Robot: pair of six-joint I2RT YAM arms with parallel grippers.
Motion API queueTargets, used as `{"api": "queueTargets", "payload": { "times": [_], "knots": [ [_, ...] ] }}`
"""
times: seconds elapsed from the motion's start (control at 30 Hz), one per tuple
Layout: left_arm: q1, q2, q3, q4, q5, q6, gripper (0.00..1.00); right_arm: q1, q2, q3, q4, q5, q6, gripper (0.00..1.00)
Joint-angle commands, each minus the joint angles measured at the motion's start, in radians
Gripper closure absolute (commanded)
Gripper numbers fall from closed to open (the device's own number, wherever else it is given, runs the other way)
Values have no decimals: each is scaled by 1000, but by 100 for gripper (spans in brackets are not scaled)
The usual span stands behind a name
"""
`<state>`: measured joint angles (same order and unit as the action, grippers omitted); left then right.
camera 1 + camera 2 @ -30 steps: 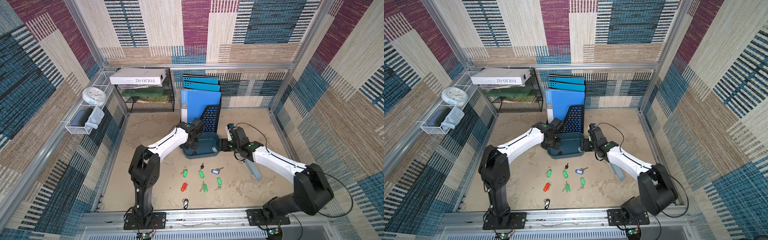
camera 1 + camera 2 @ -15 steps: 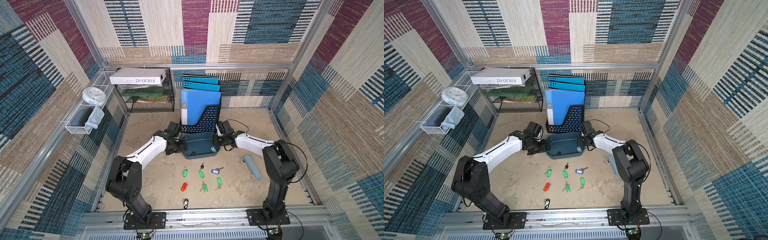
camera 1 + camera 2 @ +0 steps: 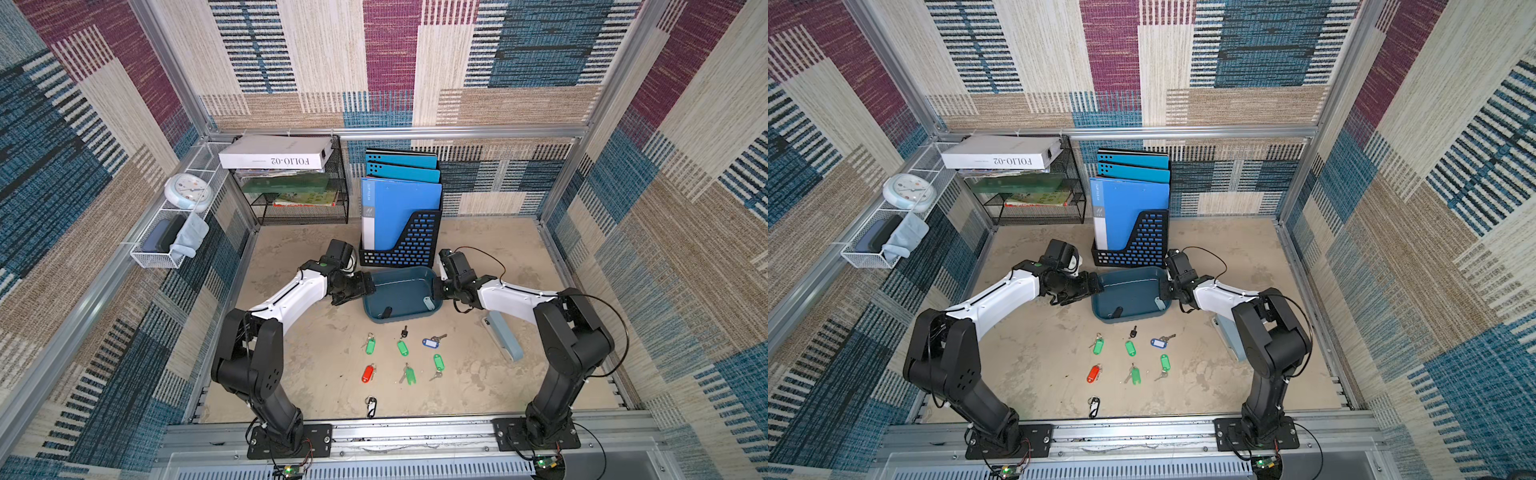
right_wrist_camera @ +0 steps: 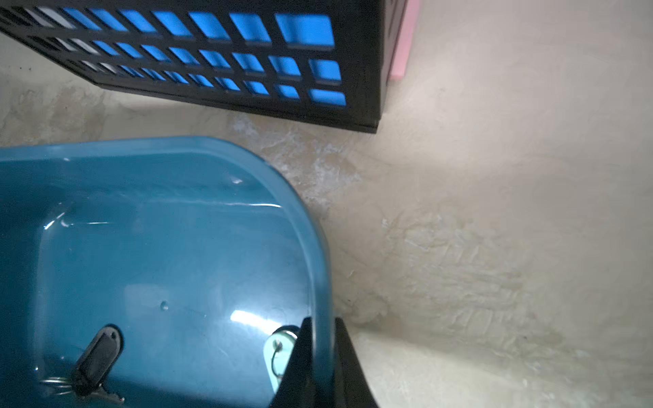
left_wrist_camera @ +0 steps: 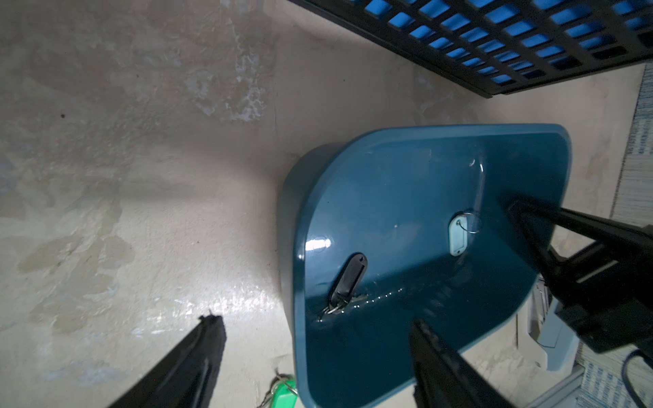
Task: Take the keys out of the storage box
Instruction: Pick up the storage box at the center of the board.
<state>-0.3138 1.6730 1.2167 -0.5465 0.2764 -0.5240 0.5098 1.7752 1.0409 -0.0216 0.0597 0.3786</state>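
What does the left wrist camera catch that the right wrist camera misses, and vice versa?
Left wrist only: a green plastic key tag on the tabletop, and the open left hand.
Right wrist only: a pink strip beside the black perforated file holder.
Both: that holder, the dark teal plastic storage box, its black-tagged key and pale blue-tagged key, and the right hand shut on the box's rim.

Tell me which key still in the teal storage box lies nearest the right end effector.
The pale blue-tagged key, right beside the right end effector clamped on the storage box rim. The black-tagged key lies farther off.
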Motion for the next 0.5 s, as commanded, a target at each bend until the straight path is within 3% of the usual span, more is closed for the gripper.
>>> {"api": "queueTargets", "payload": {
  "times": [0.0,0.2,0.37,0.47],
  "knots": [
    [1,-17,6,14,32,0,15,1,-48,-48,170,31,-17,100],
    [-7,-66,-4,7,29,12,18,2,-127,-126,309,100,-36,100],
    [-114,-118,73,-123,-209,78,22,9,-146,-190,415,156,-62,100],
    [-172,-144,86,-127,-277,101,22,35,-142,-223,472,223,-96,100]
  ]
}}
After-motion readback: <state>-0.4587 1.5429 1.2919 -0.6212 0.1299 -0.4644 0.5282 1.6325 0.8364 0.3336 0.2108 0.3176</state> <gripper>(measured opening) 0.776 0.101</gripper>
